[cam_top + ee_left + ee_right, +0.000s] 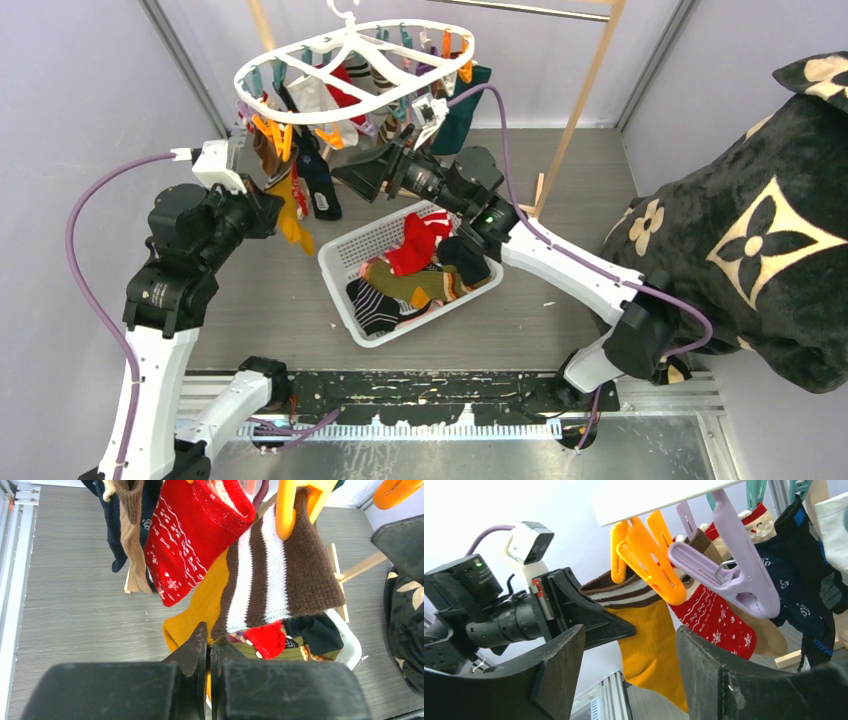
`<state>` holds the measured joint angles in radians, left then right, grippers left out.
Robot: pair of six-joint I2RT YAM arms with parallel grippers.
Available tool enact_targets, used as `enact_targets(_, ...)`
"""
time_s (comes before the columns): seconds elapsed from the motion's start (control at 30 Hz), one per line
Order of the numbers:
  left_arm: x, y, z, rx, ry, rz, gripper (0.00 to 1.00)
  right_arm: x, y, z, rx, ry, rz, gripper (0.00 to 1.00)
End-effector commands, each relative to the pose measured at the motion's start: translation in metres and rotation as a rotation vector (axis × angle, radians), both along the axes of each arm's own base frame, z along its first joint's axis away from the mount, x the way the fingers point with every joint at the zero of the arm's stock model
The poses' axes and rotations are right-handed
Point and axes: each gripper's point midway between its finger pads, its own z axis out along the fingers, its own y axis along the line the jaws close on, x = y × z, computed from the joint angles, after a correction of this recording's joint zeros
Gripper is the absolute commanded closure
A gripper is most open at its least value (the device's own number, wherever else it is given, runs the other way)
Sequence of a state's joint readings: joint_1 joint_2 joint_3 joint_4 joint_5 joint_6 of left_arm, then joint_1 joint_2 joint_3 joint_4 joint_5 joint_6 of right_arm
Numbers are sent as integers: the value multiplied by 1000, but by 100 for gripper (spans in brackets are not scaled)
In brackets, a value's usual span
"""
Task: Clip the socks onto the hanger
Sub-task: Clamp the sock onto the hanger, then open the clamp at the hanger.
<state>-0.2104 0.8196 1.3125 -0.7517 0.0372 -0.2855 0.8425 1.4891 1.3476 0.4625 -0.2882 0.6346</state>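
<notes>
The white hanger point(330, 116) hangs at the back with several socks pegged to it. An orange peg point(649, 555) clamps the brown-and-white striped cuff of a mustard sock point(293, 222) point(200, 605) point(651, 645). My left gripper point(273, 212) point(208, 630) is shut, its tips nipping this sock's edge just below the cuff. My right gripper point(338, 172) point(630, 630) is open just below the pegs, with the mustard sock showing in the gap beyond its fingers and nothing held. A red Christmas sock point(190, 540) point(714, 620) hangs beside it.
A white mesh basket point(335, 270) with several loose socks point(420, 270) sits on the floor under the right arm. A purple peg point(729, 575) and a navy sock point(794, 595) hang close by. The wooden rack post point(585, 100) stands behind, and a black plush blanket point(760, 230) is at the right.
</notes>
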Motion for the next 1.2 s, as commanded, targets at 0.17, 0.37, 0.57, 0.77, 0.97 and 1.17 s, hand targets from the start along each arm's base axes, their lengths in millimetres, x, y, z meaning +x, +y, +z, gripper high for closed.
enact_targets(0.17,-5,4,26,-16,-73,21,100,9,5,33,103,-106,1,26)
enact_targets(0.37,-5,4,27,-17,-73,21,100,10,4,41,167,-153,-3,25)
enact_targets(0.57,-5,5,30,-16,-79,24,100,14,3,44,185,-158,8,24)
enact_targets(0.77,-6,5,31,-17,-81,27,100,19,6,45,202,-145,33,27)
enact_targets(0.97,-7,6,32,-17,-81,27,100,17,4,51,254,-140,57,44)
enact_targets(1.17,-8,6,34,-17,-86,27,100,11,-2,52,276,-141,65,52)
